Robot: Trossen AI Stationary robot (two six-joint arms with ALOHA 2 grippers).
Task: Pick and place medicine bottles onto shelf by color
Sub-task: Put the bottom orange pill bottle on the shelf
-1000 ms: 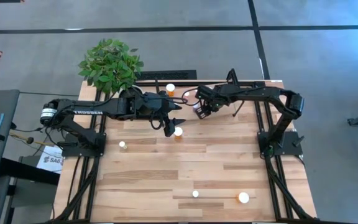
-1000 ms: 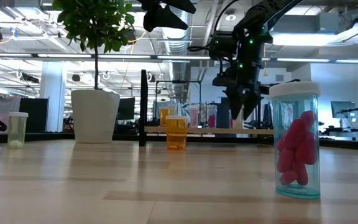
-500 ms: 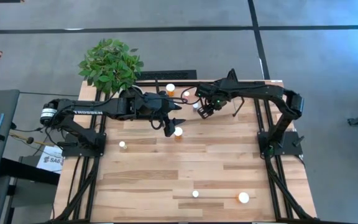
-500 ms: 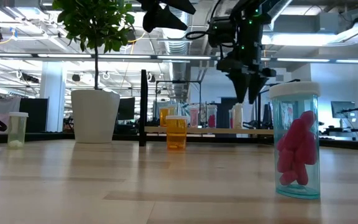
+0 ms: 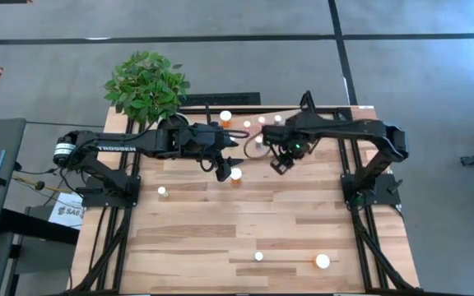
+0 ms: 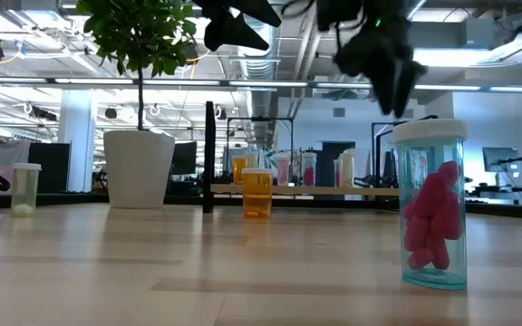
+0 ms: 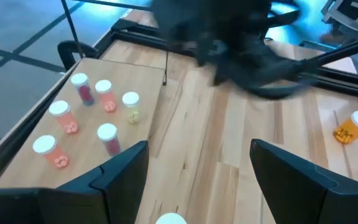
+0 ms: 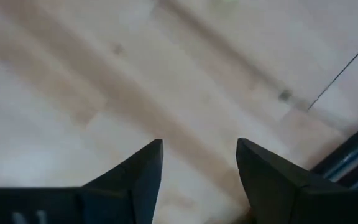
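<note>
Left gripper and right gripper: jaws open, empty. Orange bottle: light, rigid, slick; grip mid-body.

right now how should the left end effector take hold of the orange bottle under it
Grip the orange bottle around its body just under the white cap, coming straight down. It stands upright with bare tabletop around it, and the left end effector already hangs open high above.
</note>
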